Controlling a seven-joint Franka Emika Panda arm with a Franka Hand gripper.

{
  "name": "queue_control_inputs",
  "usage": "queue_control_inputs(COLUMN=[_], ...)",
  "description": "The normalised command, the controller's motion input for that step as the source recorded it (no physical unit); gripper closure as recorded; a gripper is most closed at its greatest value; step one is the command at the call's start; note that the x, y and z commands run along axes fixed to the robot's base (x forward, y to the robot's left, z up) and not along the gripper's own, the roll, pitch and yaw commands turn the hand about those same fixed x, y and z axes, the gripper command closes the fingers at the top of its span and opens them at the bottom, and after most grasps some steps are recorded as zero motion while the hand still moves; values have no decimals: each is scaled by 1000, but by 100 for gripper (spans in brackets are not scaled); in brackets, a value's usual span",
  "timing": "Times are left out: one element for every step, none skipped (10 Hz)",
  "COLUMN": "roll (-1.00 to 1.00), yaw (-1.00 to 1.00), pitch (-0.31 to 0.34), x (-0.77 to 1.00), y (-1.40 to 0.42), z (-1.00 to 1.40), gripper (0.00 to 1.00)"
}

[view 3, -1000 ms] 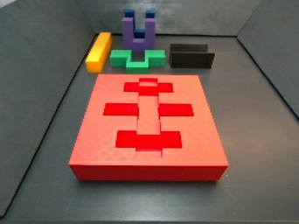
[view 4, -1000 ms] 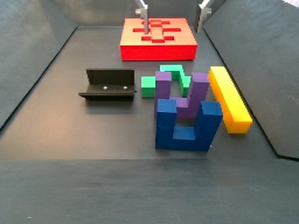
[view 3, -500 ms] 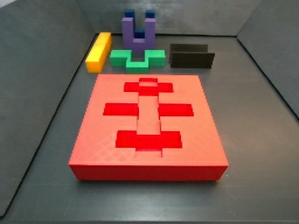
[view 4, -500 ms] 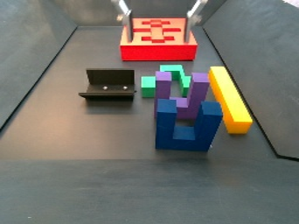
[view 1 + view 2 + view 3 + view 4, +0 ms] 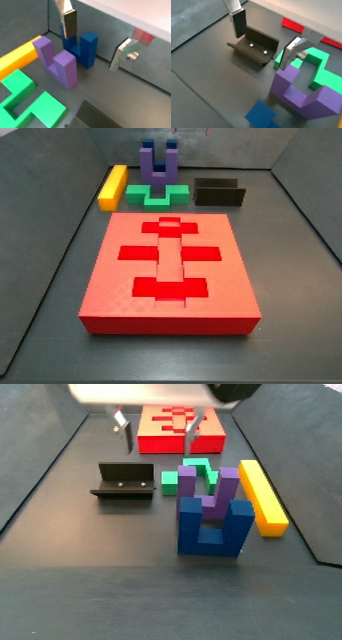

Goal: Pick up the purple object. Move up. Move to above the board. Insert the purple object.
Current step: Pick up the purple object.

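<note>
The purple object (image 5: 211, 487) is a U-shaped block standing upright, close to the blue U-shaped block (image 5: 214, 527). It also shows in a side view (image 5: 160, 173) and in both wrist views (image 5: 57, 63) (image 5: 303, 94). The red board (image 5: 168, 268) lies flat, with cross and bar recesses in its top. My gripper (image 5: 158, 429) is open and empty, in the air over the blocks. In both wrist views its fingers (image 5: 69, 22) (image 5: 238, 22) are spread wide with nothing between them; the purple object lies below them.
A green block (image 5: 187, 476) and a long yellow bar (image 5: 262, 496) lie beside the purple and blue blocks. The dark fixture (image 5: 123, 482) stands next to them, below the gripper in a wrist view (image 5: 254, 47). Grey walls enclose the floor.
The gripper has moved a short way sideways and a little down, and more of it shows now. The blocks and board have not moved.
</note>
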Motion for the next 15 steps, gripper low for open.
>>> queue_control_inputs(roll=[-100, -141, -110, -119, -91, -54, -13, -4, 0, -33, -86, -103, -110, -9, 0], yaw=[20, 0, -17, -26, 0, 103, 89, 94, 86, 0, 0, 0, -46, 0, 9], pitch=[-153, -190, -189, -197, -213, -117, -76, -87, -84, -123, -146, -153, -190, -103, -10], x=[-57, -203, -283, -226, -143, 29, 14, 0, 0, -366, -406, -420, -491, -89, 171], y=[-131, -114, -106, -89, -63, -3, 0, 0, 0, -14, -34, -83, -123, 0, 20], z=[-269, 49, 469, 509, 74, -200, -357, -434, -483, -357, -120, -97, 0, -209, -409], gripper=[0, 0, 0, 0, 0, 0, 0, 0, 0, 0, 0, 0, 0, 0, 0])
